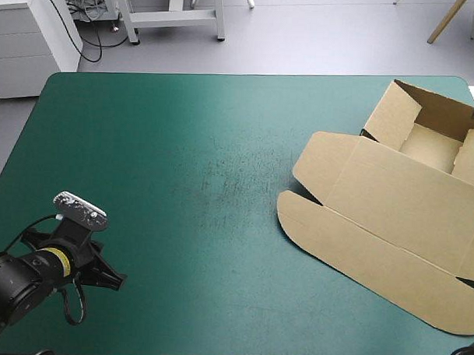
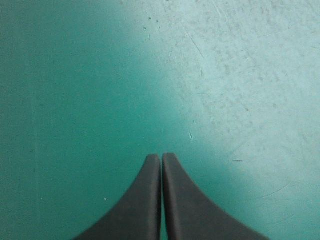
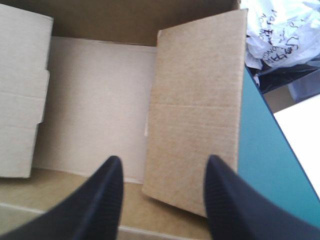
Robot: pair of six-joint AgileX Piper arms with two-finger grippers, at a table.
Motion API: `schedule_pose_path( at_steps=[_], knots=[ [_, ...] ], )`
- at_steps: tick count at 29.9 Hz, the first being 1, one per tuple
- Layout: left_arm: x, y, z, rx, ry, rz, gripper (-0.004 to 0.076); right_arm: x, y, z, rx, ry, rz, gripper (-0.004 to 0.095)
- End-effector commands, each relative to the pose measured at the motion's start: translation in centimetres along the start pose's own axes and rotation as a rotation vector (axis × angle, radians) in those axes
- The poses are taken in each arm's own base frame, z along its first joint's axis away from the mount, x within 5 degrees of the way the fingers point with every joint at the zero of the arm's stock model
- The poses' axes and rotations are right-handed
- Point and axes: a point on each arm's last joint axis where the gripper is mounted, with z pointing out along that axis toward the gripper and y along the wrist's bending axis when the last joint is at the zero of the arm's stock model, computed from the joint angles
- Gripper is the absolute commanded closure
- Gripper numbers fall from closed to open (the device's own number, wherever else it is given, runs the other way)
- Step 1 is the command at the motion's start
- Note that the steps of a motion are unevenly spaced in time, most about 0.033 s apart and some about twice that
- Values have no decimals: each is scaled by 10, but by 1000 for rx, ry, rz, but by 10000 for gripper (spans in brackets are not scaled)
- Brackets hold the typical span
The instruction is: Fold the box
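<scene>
Left claw (image 2: 161,156) together over teal-green cover (image 2: 75,75) | right claw (image 3: 164,160) apart above brown box (image 3: 95,100) | white bag (image 3: 285,30) print illegible

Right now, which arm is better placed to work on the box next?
Right. The right gripper hangs open over the box; the left gripper sits shut over bare teal-green cover, far off.

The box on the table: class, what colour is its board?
The box is plain brown, seen best in the high view.
</scene>
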Motion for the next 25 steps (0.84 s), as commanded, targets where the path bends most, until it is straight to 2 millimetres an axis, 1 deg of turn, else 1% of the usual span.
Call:
schedule_pose_path(
  at_steps=[1, 2, 3, 6, 10, 13, 15, 19, 21, 22, 25],
  knots=[
    [-11, 0, -7, 11, -104, -6, 734, -3, 16, -61, -61, -143, -23, 872],
    [-12, -1, -6, 15, -117, -4, 734, -1, 20, -67, -69, -148, -34, 925],
    [-12, -1, -5, 19, -127, -3, 734, 2, 27, -77, -82, -157, -51, 906],
    [-11, -3, 0, 19, -140, 7, 734, 10, 49, -98, -118, -172, -120, 908],
    [-8, -4, 6, 22, -137, 20, 734, 25, 85, -124, -183, -183, -270, 908],
    [-6, -5, 8, 23, -132, 23, 734, 40, 110, -138, -237, -197, -377, 908],
    [-6, -5, 9, 23, -131, 25, 734, 55, 124, -143, -281, -183, -432, 908],
    [0, -4, 7, 26, -151, 30, 734, 89, 143, -147, -351, -149, -509, 908],
    [6, -4, 5, 31, -168, 32, 734, 109, 147, -146, -380, -149, -535, 908],
    [8, -3, 4, 32, -179, 33, 734, 118, 147, -148, -391, -159, -540, 908],
    [20, -1, 0, 35, -210, 29, 734, 151, 143, -142, -414, -157, -559, 908]
  ],
)
